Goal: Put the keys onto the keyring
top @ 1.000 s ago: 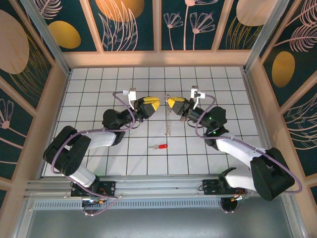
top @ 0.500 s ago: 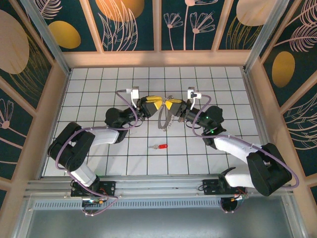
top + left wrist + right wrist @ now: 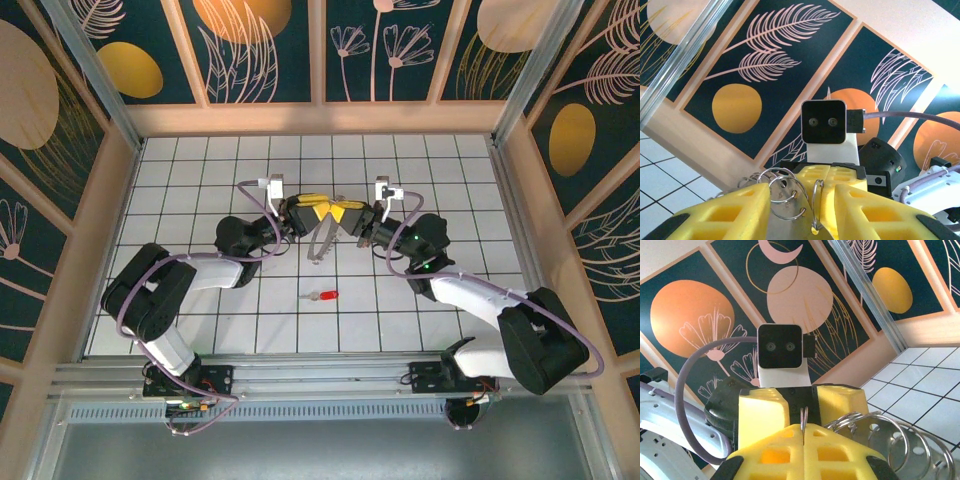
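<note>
Keyring [image 3: 320,238] was held up, clamped in the right gripper [image 3: 347,213] — likely steadied for the left gripper [image 3: 312,209], fingers apart around its coils. Key [image 3: 323,296] was seen flat at 6 o'clock of it.

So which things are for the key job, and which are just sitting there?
For the job:
- red key, lying on the tiles
- keyring, pinched by the right gripper
- left gripper, fingers around the keyring's loops

Just there:
- tiled table
- painted walls
</note>
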### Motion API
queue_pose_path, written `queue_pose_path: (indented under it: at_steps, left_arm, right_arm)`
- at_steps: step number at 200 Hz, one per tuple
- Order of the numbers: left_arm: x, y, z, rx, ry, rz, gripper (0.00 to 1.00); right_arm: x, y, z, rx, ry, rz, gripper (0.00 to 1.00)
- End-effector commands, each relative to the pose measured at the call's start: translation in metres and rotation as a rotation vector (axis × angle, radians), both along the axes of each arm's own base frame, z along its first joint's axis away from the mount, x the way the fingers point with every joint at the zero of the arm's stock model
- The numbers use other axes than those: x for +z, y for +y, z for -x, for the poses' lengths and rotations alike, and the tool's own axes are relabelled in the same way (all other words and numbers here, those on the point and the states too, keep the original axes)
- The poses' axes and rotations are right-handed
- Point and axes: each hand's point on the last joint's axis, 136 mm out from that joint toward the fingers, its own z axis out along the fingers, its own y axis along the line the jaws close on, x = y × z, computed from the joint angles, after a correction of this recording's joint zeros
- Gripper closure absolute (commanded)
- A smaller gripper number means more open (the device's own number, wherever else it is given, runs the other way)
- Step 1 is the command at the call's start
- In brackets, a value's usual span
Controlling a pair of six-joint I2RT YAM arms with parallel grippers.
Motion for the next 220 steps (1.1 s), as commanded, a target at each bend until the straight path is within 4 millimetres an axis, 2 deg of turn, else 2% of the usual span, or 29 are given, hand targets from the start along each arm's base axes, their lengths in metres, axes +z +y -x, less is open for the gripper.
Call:
queue_pose_path:
  at_steps: [1, 37, 99, 118, 138, 147, 152, 182, 220]
  left_arm:
    - [0.022, 0.0, 0.011, -0.029, -0.084, 0.061, 0.62]
    - [0.022, 0.0, 0.012, -0.032, -0.086, 0.066, 0.71]
    - [0.023, 0.0, 0.015, -0.039, -0.09, 0.078, 1.0]
    - [0.025, 0.0, 0.015, -0.038, -0.095, 0.08, 1.0]
    - [0.024, 0.0, 0.013, -0.033, -0.097, 0.074, 1.0]
    - [0.022, -0.002, 0.012, -0.032, -0.095, 0.062, 1.0]
    - [0.019, -0.003, 0.011, -0.03, -0.093, 0.051, 1.0]
    - [0.017, -0.01, 0.007, -0.016, -0.116, -0.022, 1.0]
    - [0.015, -0.023, 0.004, -0.04, -0.161, -0.152, 1.0]
  right_arm:
    - [0.032, 0.003, 0.01, 0.035, -0.103, -0.059, 1.0]
    - [0.03, 0.004, 0.008, 0.027, -0.098, -0.057, 1.0]
    - [0.027, 0.004, 0.006, 0.02, -0.088, -0.049, 1.0]
    - [0.027, 0.005, 0.005, 0.02, -0.085, -0.044, 1.0]
    - [0.028, -0.002, 0.003, 0.002, -0.082, -0.036, 0.68]
    - [0.03, -0.004, 0.006, 0.0, -0.085, -0.039, 0.6]
    - [0.031, -0.014, -0.001, -0.034, -0.084, -0.041, 0.58]
    - [0.034, -0.032, 0.001, -0.083, -0.089, -0.026, 0.55]
    - [0.03, -0.044, 0.0, -0.117, -0.087, 0.003, 0.54]
